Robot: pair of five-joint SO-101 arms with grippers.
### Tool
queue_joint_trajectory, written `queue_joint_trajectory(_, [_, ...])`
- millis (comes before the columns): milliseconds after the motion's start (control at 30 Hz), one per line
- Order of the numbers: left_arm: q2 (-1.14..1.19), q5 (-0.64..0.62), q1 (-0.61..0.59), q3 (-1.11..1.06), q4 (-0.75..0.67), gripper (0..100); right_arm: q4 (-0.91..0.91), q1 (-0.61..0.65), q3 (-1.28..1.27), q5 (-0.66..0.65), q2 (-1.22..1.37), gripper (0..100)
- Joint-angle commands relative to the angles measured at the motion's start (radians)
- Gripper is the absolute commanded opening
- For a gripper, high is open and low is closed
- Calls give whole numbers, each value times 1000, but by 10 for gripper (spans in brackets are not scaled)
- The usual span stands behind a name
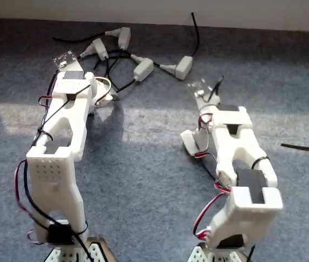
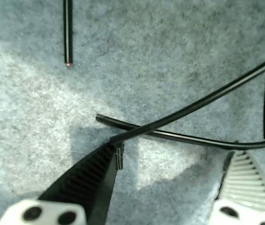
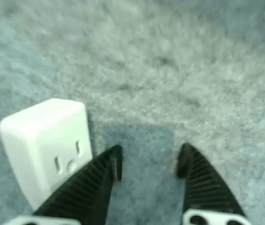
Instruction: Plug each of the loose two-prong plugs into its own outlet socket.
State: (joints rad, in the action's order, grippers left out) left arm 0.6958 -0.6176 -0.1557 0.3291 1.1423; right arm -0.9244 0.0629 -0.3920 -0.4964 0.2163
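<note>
- Left tool [image 2: 177,152]: stands fully open, grips nothing.
- Between its two sides: two black cords [image 2: 193,105] crossing on the grey carpeted counter [image 2: 170,47], one meeting the dark fingertip [image 2: 117,154], the other's cut end just ahead of that tip.
- Farther ahead, well apart: a third cord end [image 2: 67,47].
- Right tool [image 3: 150,154]: stands partly open, grips nothing.
- Just beside the outer side of its dark finger [image 3: 95,187]: a white outlet block [image 3: 46,140], slotted face in sight; touching or not, cannot tell.
- Seen from above, beyond both tools: four white cord-end bodies [image 1: 142,68] on black cords, plug or socket impossible to tell; one near the right tool, three near the left.
</note>
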Motion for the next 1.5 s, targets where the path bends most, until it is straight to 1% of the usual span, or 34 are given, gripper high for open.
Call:
queue_joint_trajectory(0, [-22, -6, -33, 27, -14, 348, 13, -84, -21, -60, 13, 201])
queue_joint_trajectory(100, [-22, -6, -33, 27, -14, 348, 13, -131, -19, -91, 13, 201])
queue_joint_trajectory(200, [-22, -6, -33, 27, -14, 348, 13, -162, -16, -94, 12, 201])
queue_joint_trajectory(367, [-22, -6, -33, 27, -14, 348, -19, -142, -5, -91, -1, 201])
queue_joint_trajectory(500, [-22, -6, -33, 27, -15, 348, -188, -74, 117, -72, 1, 201])
queue_joint_trajectory(567, [-22, -6, -33, 27, -15, 348, -283, -47, 220, -3, 1, 201])
queue_joint_trajectory(633, [-22, -6, -33, 27, -15, 348, -374, -30, 326, 35, 1, 201])
queue_joint_trajectory(733, [-22, -6, -33, 27, -15, 348, -476, 12, 443, 44, 2, 201])
queue_joint_trajectory(833, [-22, -6, -33, 27, -15, 348, -529, 73, 456, 46, 2, 201])
queue_joint_trajectory(1000, [-22, -6, -33, 27, -15, 348, -509, 120, 438, 106, 12, 201])
queue_joint_trajectory(1233, [-22, -6, -33, 27, -15, 348, -469, 220, 314, 115, 8, 201])
queue_joint_trajectory(1300, [-22, -6, -33, 27, -15, 348, -429, 226, 292, 115, 10, 201])
queue_joint_trajectory(1400, [-22, -6, -33, 27, -15, 348, -317, 216, 223, 114, 12, 201])
queue_joint_trajectory(1467, [-22, -6, -33, 27, -15, 348, -240, 180, 174, 109, 12, 201])
